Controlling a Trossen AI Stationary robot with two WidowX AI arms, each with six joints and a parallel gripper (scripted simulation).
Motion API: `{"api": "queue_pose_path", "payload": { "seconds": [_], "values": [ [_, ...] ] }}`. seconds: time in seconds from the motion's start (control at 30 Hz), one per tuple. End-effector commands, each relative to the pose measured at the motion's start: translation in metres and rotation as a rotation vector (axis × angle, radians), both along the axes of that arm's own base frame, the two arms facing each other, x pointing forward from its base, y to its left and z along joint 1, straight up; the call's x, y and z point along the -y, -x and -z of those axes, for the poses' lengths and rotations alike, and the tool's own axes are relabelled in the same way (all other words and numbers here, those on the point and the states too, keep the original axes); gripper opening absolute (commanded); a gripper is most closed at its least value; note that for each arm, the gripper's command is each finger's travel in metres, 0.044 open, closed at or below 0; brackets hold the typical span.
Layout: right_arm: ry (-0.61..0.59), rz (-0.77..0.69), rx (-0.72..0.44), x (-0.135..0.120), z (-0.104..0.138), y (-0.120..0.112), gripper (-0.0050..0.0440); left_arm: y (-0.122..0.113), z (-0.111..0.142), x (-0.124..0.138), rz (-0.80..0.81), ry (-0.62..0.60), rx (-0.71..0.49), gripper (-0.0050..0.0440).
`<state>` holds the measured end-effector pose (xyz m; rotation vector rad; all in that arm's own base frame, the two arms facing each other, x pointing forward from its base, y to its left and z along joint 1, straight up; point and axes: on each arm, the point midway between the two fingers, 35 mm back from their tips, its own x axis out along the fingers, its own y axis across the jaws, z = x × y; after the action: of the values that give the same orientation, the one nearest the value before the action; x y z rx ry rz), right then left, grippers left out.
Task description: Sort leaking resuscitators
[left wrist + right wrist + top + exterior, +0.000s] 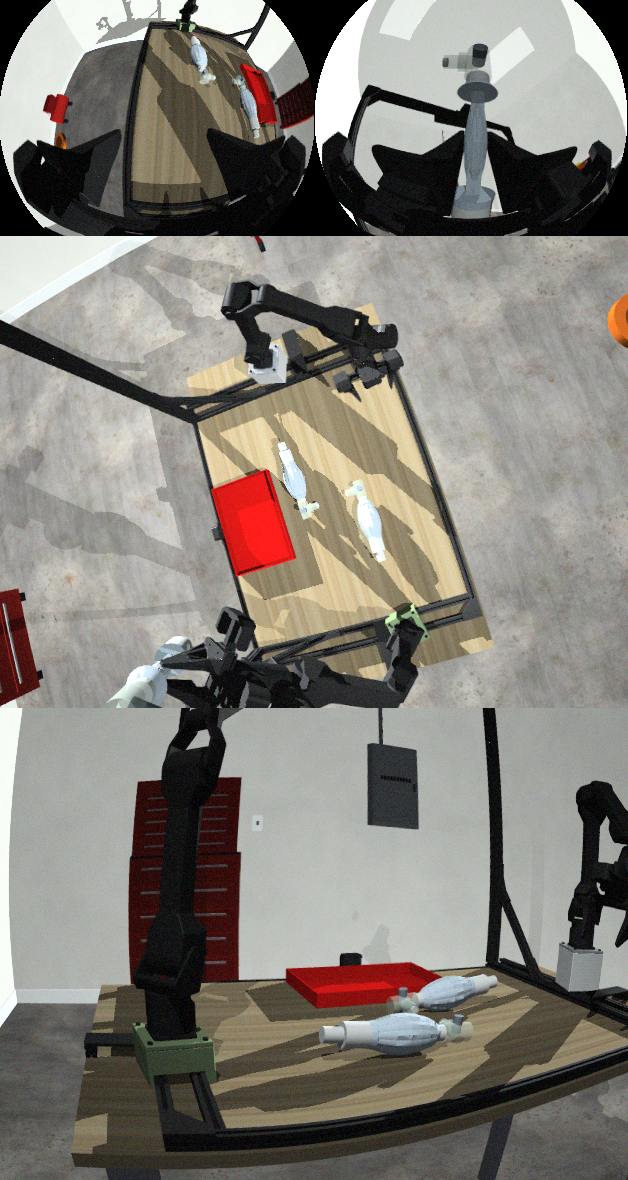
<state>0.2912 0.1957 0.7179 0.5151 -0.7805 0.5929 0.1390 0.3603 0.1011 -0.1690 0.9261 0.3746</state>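
Clamped on a resuscitator (148,677) (475,145), the right gripper (164,672) (475,135) stands narrow, fingers pressing opposite sides of the bag's middle. That placing suits a squeeze test, since a slim, pressed-in bag says something only with the port shut. Nothing visibly bears on the side branch, and I cannot tell whether its plug (445,62) is pushed in, so the pinch alone proves no leak.

Both other resuscitators lie on the table: one (294,479) (449,993) (248,106) just beside the red tray (256,527) (317,1001) (260,95), outside its wall, the second (369,522) (406,1033) (199,54) farther off. Neither is in the tray; a verdict on each should come first.

From its green mount (406,619) (175,1058) (186,26), the right arm climbs out of the exterior view, its claw carrying the unit high beyond the table's edge. Probably that height gives room to turn it. The left arm folds over its own end, its gripper (375,389) (164,131) spread wide with nothing between, perhaps ready to press a plug.
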Motion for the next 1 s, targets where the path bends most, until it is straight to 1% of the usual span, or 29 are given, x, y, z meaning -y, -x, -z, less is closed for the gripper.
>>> {"api": "queue_pose_path", "payload": {
  "seconds": [0.0, 0.13, 0.33, 0.37, 0.53, 0.7, 0.9, 0.97],
  "values": [
    [-0.064, 0.017, 0.145, 0.035, -0.033, 0.052, 0.0, 0.0, 0.0, 0.001, 0.0, 0.002, 0.002, 0.044],
    [-0.114, 0.04, 0.261, 0.06, -0.052, 0.09, 0.0, 0.0, 0.0, 0.001, 0.0, 0.002, 0.002, 0.044],
    [-0.114, 0.04, 0.261, 0.061, -0.053, 0.091, 0.0, 0.0, 0.0, 0.001, 0.0, 0.002, 0.002, 0.044],
    [-0.129, 0.039, 0.273, 0.067, -0.056, 0.097, 0.0, 0.0, 0.0, 0.0, 0.001, 0.001, 0.0, 0.044],
    [-0.192, 0.074, 0.416, 0.101, -0.073, 0.149, 0.0, 0.0, 0.0, 0.0, 0.001, 0.001, 0.0, 0.044],
    [-0.259, 0.115, 0.557, 0.136, -0.083, 0.201, 0.0, 0.0, 0.0, 0.0, 0.001, 0.001, 0.0, 0.044],
    [-0.259, 0.115, 0.557, 0.136, -0.083, 0.201, 0.0, 0.0, 0.0, 0.0, 0.001, 0.001, 0.0, 0.044],
    [-0.282, 0.12, 0.585, 0.147, -0.086, 0.215, 0.0, 0.0, 0.001, 0.001, 0.002, 0.003, 0.0, 0.044]
  ]
}}
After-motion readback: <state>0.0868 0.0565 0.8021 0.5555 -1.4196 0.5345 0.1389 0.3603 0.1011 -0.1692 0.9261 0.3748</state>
